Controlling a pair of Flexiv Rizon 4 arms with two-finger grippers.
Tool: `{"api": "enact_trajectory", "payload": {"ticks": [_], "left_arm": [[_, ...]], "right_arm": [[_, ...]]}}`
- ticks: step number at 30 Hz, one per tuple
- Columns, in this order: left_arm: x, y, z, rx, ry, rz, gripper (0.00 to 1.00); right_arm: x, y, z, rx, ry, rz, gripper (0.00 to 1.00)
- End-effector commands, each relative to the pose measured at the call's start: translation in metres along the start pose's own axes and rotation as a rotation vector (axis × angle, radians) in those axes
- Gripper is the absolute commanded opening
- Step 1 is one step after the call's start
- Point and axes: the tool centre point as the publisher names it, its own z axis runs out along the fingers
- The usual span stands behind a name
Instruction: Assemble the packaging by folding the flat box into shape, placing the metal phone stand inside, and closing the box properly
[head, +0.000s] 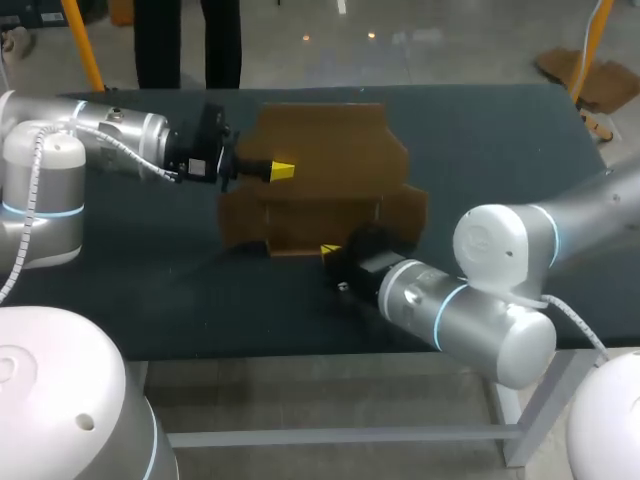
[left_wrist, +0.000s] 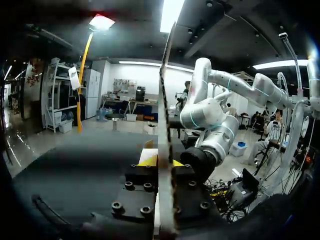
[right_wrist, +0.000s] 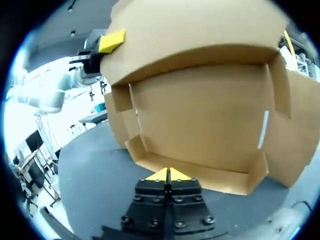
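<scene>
Box: brown, part-folded cardboard box (head: 330, 150), middle of dark worktop (head: 500, 150).
Left hand (head: 282, 170): clamps a lifted panel's left edge.
Right hand (head: 330, 249): closed, empty, at near flap.
Handling: probably light, stiff, easily creased; best pinched at panel edges.

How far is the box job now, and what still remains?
Partly done: the box has its low front wall and side flaps raised. In hand: the left gripper is shut on a panel's edge; the right gripper, shut, sits at the front wall. Remaining: finish folding, put the phone stand in (none is visible), close it.
</scene>
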Motion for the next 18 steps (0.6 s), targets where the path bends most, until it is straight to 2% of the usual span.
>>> {"api": "enact_trajectory", "payload": {"ticks": [1,13,18], "left_arm": [[-0.001,0.003,0.000,-0.001,0.003,0.000,0.00],[-0.001,0.003,0.000,-0.001,0.003,0.000,0.00],[-0.001,0.003,0.000,-0.001,0.003,0.000,0.00]], "right_arm": [[-0.001,0.006,-0.028,-0.004,0.011,-0.002,0.00],[-0.012,0.007,-0.084,-0.010,0.120,-0.035,0.00],[-0.022,0.005,-0.105,-0.012,0.121,-0.055,0.00]]}}
